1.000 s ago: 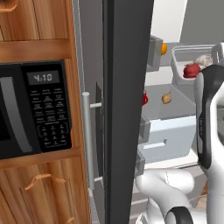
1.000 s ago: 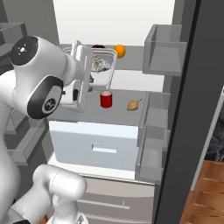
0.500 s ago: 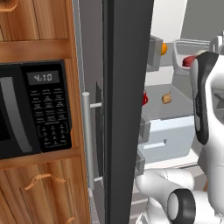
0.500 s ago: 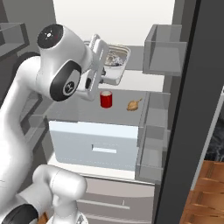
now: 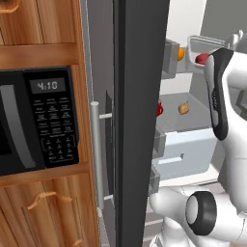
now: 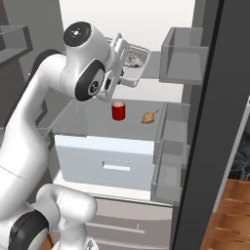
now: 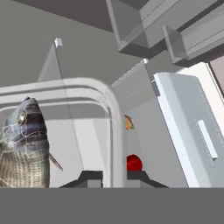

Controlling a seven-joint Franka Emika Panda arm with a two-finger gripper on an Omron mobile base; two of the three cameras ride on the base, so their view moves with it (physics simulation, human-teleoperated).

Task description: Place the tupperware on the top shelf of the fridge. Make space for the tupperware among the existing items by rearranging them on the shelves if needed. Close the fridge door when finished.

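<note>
- Tupperware held up at top-shelf height inside the open fridge.
- End effector clamped on the tub's rim, one finger either side of the wall.
- Red can and onion sit on the lower shelf, slightly apart.
- Orange near the tub.

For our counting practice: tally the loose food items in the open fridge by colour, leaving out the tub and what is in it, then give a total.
Orange: 1, the orange fruit
Red: 1, the red can
Brown: 1, the onion
Total: 3
</note>
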